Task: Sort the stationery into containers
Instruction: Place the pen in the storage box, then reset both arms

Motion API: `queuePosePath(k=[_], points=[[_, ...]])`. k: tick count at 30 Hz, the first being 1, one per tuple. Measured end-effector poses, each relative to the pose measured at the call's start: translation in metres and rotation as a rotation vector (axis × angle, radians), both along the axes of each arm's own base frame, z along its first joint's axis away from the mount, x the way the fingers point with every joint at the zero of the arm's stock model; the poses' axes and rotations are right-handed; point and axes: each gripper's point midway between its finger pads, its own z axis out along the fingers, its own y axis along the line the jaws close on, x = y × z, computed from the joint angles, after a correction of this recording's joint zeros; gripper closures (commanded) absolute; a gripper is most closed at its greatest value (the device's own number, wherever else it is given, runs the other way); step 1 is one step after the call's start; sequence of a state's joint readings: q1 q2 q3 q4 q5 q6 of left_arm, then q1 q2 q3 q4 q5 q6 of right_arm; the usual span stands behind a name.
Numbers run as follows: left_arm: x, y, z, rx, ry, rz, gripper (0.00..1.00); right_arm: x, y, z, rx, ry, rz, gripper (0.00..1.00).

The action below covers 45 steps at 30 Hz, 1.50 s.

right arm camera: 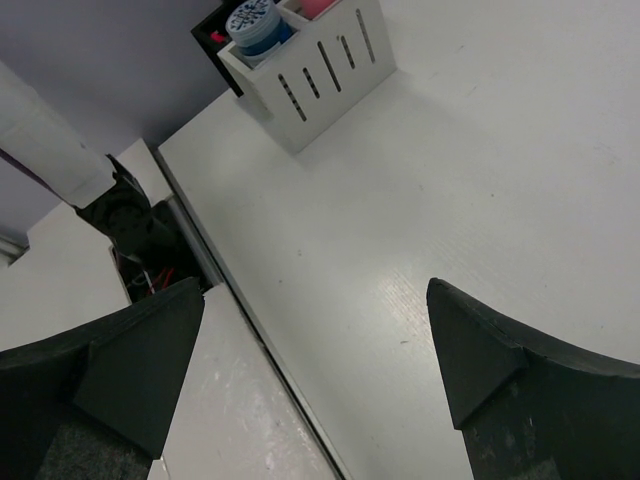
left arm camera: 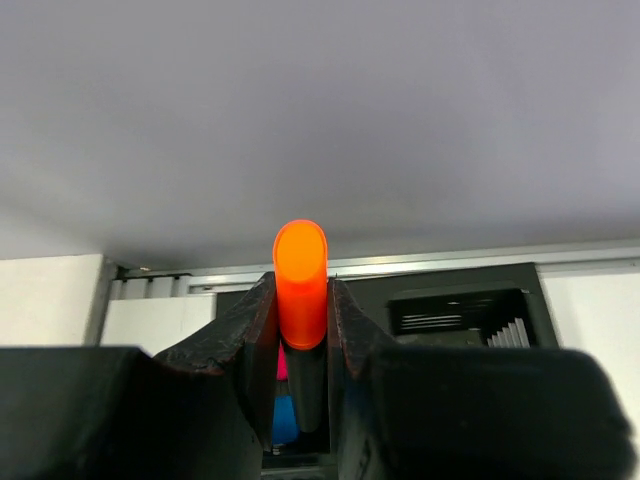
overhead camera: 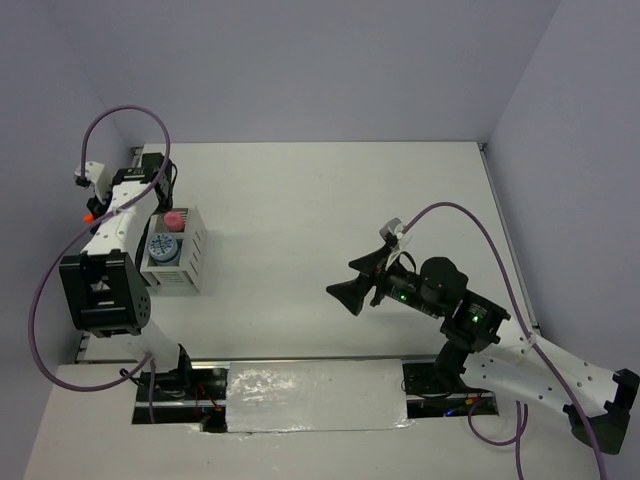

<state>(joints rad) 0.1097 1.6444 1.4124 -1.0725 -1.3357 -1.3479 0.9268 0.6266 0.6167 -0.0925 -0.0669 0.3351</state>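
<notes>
Over the white counter (overhead camera: 330, 220), the left jaws pinch a short black orange-capped plastic highlighter (left arm camera: 300, 285) upright, the black compartmented pen holder (left arm camera: 455, 278) just below them, the right jaws spread empty; released off-centre, it could strike a divider and tip out.

Left wrist: you get only the cap end of the orange highlighter (left arm camera: 300, 275). Its black barrel vanishes between the left gripper's (left arm camera: 300, 295) clamped fingers (left arm camera: 245, 335), and the pink and blue slivers (left arm camera: 284, 412) beneath are too cramped to name. Those fingers cover the black pen holder's (left arm camera: 465, 310) near side. From above, the left arm (overhead camera: 120, 215) mostly masks that holder. On the right wrist, the top edge crops the white box (right arm camera: 320, 60), tin (right arm camera: 255, 22) and pink jar (right arm camera: 318, 6); the right gripper's (right arm camera: 315, 300) fingers run off the bottom.
</notes>
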Motion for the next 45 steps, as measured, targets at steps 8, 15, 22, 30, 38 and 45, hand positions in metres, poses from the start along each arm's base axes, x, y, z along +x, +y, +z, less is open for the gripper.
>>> queuePosePath(k=[8,15,22,30,38,45], points=[[-0.029,-0.001,0.000,0.026,-0.001,0.004,0.88,-0.005,0.001,0.000,0.001,0.002,0.022,0.00],[-0.030,0.000,-0.013,0.032,0.024,0.005,0.72,-0.015,-0.012,0.007,0.018,-0.012,0.028,0.00],[-0.027,0.001,-0.016,0.050,0.024,0.023,0.04,-0.020,-0.022,0.018,0.022,-0.040,0.016,0.00],[-0.032,0.000,-0.011,0.049,0.010,0.039,0.01,-0.017,-0.018,0.008,-0.013,-0.017,0.018,0.00],[0.016,-0.044,0.042,-0.212,-0.088,-0.414,0.01,-0.011,-0.031,0.025,-0.012,-0.021,-0.054,0.00],[-0.024,-0.147,0.118,-0.269,-0.296,-1.129,0.01,-0.002,-0.100,0.101,0.026,-0.072,-0.329,0.00]])
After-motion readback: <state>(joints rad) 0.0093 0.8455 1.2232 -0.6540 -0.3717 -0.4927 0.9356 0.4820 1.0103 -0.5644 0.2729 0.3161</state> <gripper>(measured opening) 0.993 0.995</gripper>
